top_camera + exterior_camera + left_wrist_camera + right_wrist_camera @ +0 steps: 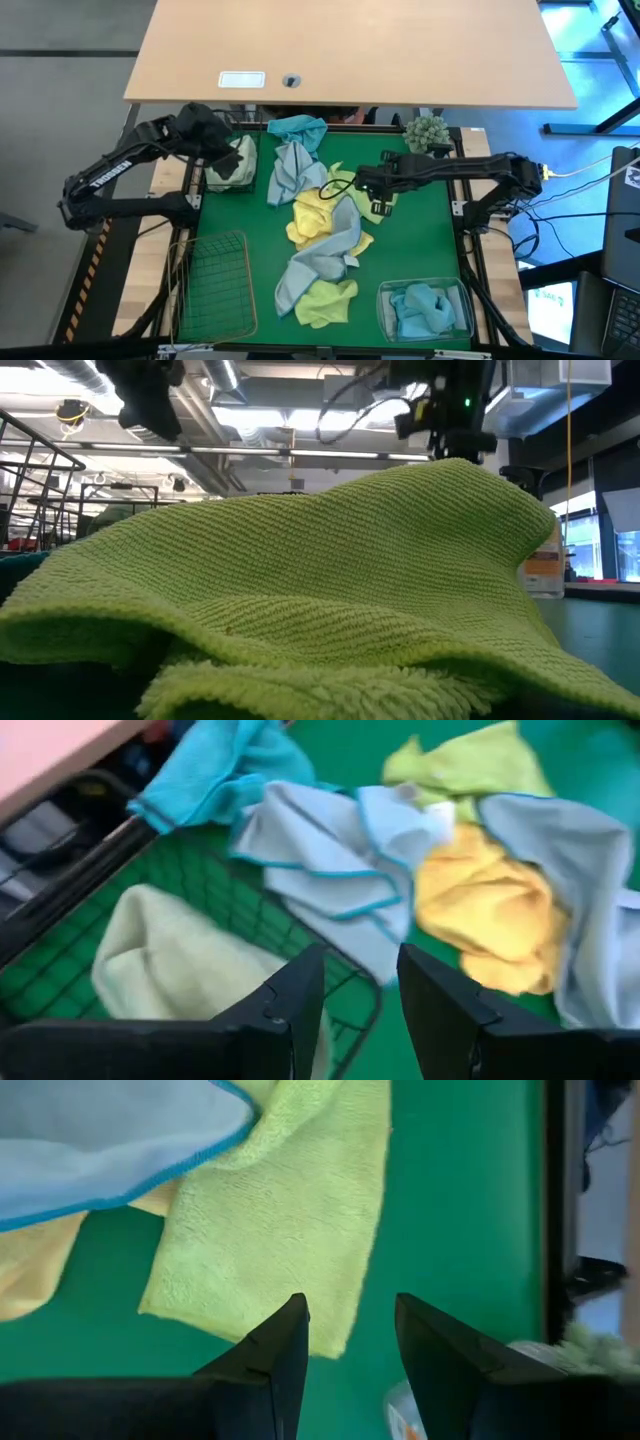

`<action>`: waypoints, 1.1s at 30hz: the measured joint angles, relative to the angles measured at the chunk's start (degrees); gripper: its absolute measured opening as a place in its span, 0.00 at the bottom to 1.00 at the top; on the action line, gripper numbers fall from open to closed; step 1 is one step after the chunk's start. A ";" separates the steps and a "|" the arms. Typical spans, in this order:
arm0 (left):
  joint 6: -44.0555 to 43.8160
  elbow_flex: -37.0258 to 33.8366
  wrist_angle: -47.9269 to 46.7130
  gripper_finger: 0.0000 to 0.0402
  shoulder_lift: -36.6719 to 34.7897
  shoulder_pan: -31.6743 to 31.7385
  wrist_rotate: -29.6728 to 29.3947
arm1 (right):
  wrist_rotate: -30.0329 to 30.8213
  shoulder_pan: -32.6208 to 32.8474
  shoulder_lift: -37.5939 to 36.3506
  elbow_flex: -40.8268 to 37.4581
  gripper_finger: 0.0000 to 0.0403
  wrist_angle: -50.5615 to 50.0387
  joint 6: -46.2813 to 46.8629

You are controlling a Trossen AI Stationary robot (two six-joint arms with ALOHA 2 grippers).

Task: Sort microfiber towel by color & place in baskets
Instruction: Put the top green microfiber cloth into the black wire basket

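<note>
Two grippers over green bench (440, 240), fingers spread and empty: left gripper (360, 990) above black basket (228, 165) holding pale towel (170, 965), right gripper (350, 1330) above lime towel (280, 1230) beside mixed towel pile (320, 230).

No readable text, label or number on any visible surface except the white lettering on the left arm.

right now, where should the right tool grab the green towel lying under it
Take the free corner of the green towel nearest the right tool, coming straight down from above. That corner lies flat on the bare green mat, clear of the grey towel overlapping its far end.
</note>
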 joint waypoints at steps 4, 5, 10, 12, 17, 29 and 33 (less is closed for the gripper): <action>0.00 -0.92 3.76 0.31 0.00 -1.80 0.01 | -4.01 -0.81 0.00 -5.45 0.38 7.66 -1.19; 0.02 -1.27 4.57 0.31 0.00 -2.18 0.01 | -4.75 -1.14 0.00 -6.70 0.38 9.40 -1.23; -0.19 -2.84 8.16 0.31 0.02 -3.91 -0.07 | -8.68 -1.05 0.00 -12.68 0.38 16.77 -1.24; -0.20 -3.16 8.87 0.31 0.04 -4.57 -0.07 | -9.54 -0.96 0.00 -14.80 0.38 19.34 -1.16; -0.22 -3.26 10.99 0.31 0.04 -6.51 -0.12 | -9.79 -0.98 0.00 -19.56 0.38 23.62 -1.12; -0.20 -3.30 17.19 0.31 0.04 -11.79 -0.12 | -10.28 -0.96 0.00 -28.14 0.38 33.03 -1.13; -0.21 -3.32 17.32 0.31 0.04 -12.90 -0.17 | -10.27 -0.96 -0.29 -30.41 0.38 35.18 -1.07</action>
